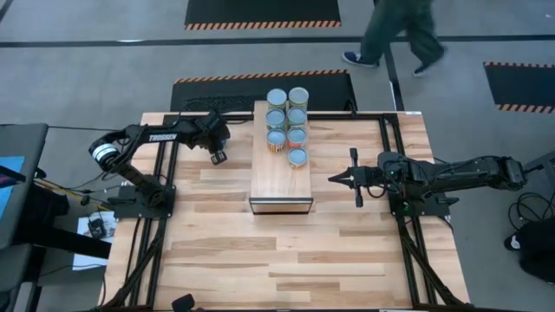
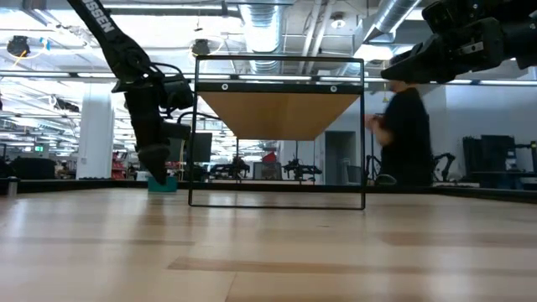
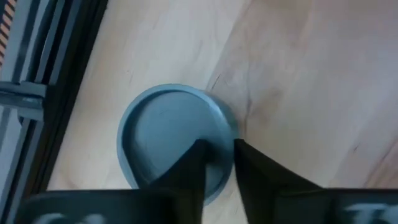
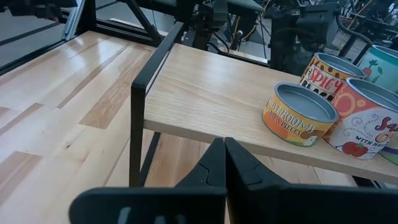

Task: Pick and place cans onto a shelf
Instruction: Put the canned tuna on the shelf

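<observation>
Light planked wood forms the counter, bare across the lower half of the high view. Shelf: a long light-wood box on a dark frame, centre frame, its dark-edged end face toward the bottom of the picture. Right gripper: right of the shelf's near half, level with that half, fingers clenched together with nothing between them; in the right wrist view the closed fingers point at the shelf's edge. Left gripper: just left of the shelf, in the upper-left part of the counter, lowered over a single can that stands on the counter beside the dark frame rail; the left wrist view shows its blue-grey round top under the narrowly parted fingers, and whether they actually grip it cannot be told. Low view: the same can appears as a teal shape at the foot of the left arm. Cans on the shelf: seven, clustered in two columns at its far end, upper centre of the high view, silvery-blue tops up, orange and tan labels visible in the right wrist view. Beyond the counter, top right of the high view: a person walking on the grey floor.
</observation>
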You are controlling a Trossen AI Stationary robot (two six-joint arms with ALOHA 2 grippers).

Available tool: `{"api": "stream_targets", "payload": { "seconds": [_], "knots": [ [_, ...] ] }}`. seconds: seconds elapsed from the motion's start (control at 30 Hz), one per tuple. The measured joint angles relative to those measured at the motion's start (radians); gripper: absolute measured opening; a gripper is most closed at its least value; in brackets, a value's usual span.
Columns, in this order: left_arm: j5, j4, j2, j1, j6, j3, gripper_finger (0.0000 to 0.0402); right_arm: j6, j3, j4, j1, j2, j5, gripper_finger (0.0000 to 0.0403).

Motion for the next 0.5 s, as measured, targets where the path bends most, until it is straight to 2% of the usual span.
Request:
{"api": "stream_targets", "payload": {
  "seconds": [0.13, 0.33, 0.5],
  "knots": [
    [-0.006, -0.028, -0.013, -0.013, 0.026, 0.009, 0.0011, 0.000, 0.000, 0.000, 0.000, 0.000, 0.000, 0.0008],
    [-0.011, -0.193, -0.091, -0.041, -0.002, 0.095, 0.0002, 0.000, 0.000, -0.001, 0.000, 0.000, 0.000, 0.0008],
    [-0.076, -0.354, -0.214, -0.144, -0.064, 0.178, 0.0001, 0.000, 0.000, -0.001, 0.000, 0.000, 0.000, 0.0008]
  ]
}}
